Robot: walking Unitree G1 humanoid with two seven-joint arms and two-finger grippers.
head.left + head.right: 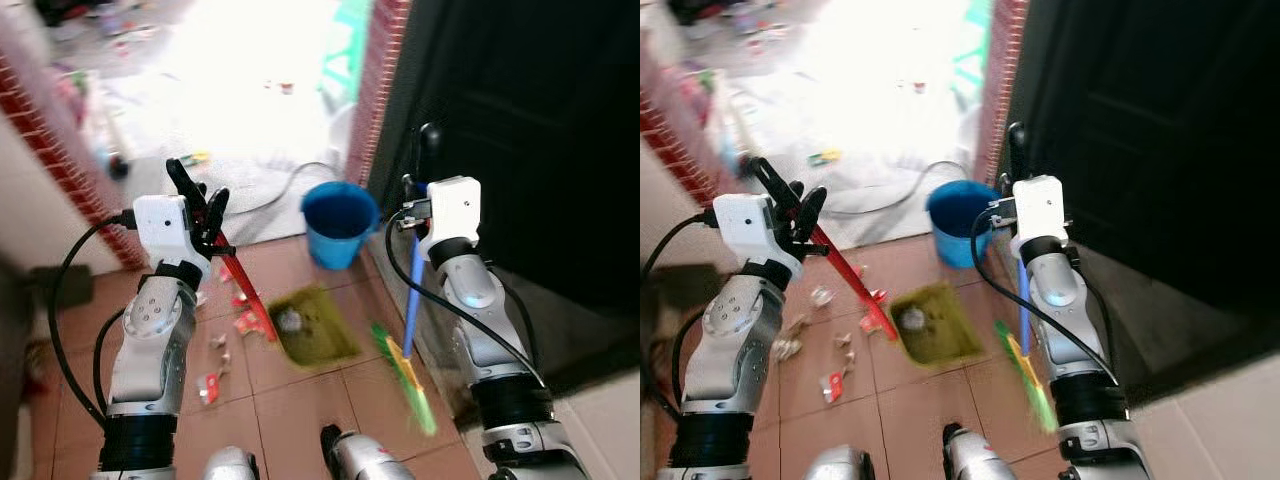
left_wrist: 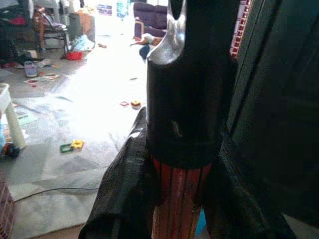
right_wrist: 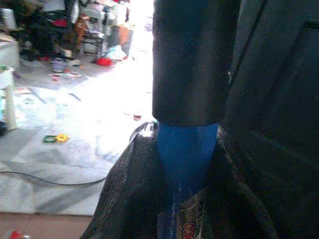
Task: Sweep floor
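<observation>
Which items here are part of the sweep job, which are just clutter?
Job:
- broom, held by right gripper
- dustpan, its red handle in left gripper
- scraps on the tiles
- blue bucket, probably

Lying about:
- cable
- small toys on the bright floor beyond

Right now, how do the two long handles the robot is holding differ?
The dustpan handle in the left gripper is red and slants down to a yellow-green dustpan lying on the tiles. The broom handle in the right gripper is blue, stands nearly upright beside the dark door, and ends in green bristles. Both have a black top end and are clamped between two fingers.
</observation>
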